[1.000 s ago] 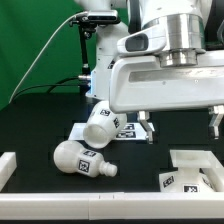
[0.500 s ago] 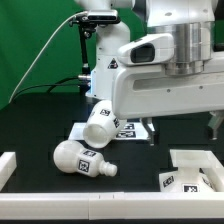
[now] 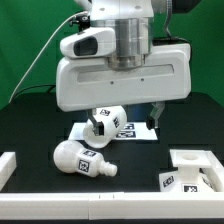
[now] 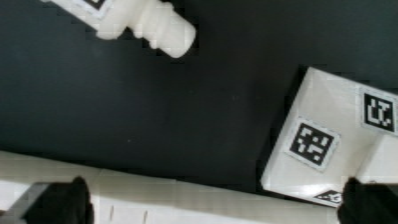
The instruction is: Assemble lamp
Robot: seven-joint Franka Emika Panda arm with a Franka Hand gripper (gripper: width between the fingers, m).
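The bulb (image 3: 80,160) lies on its side on the black table at the front left of the exterior view. The shade (image 3: 104,122) lies tipped over behind it, at the edge of the marker board (image 3: 135,131). The flat square base (image 3: 195,176) sits at the front right. My gripper (image 3: 125,112) hangs high over the middle, open and empty. In the wrist view the gripper (image 4: 210,203) has its fingers wide apart with nothing between them. That view also shows the bulb's ribbed neck (image 4: 146,27) and the tagged base (image 4: 334,135), both well below the gripper.
A white wall (image 3: 100,203) borders the table's front and shows in the wrist view (image 4: 107,190) under the fingers. The white robot pedestal (image 3: 95,60) and a green backdrop stand behind. A black cable runs down at the back left.
The arm and gripper have swung toward the exterior view's left, from over the base to over the middle. The lamp parts have not moved.
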